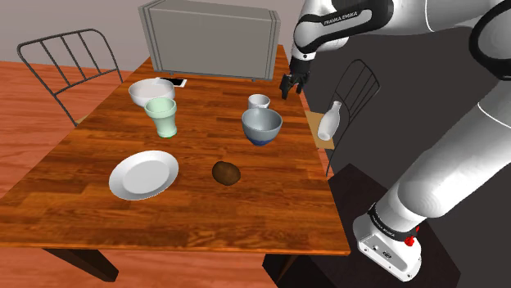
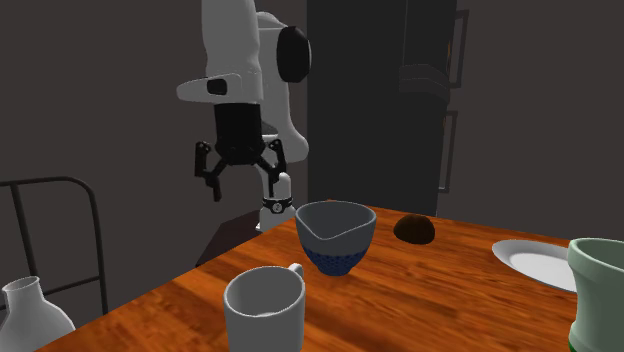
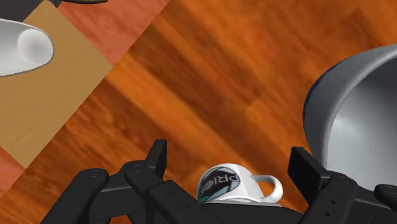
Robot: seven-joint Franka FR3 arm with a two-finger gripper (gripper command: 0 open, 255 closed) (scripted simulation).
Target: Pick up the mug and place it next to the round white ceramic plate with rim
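Pincer [image 3: 230, 158] open, raised near mug [image 3: 240, 182]; arm [image 1: 344, 22] reads FRANKA EMIKA

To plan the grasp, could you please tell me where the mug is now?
In the shoulder view, the white mug stands on the table just behind the blue-based bowl, left of the open end effector.

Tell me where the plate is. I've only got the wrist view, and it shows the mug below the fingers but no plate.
Observer: In the shoulder view the white plate lies toward the lower left of the table, far from the mug.
Operator: How high is the gripper sitting?
Observer: The second exterior view shows the gripper open and hanging well above table height, not touching the mug.
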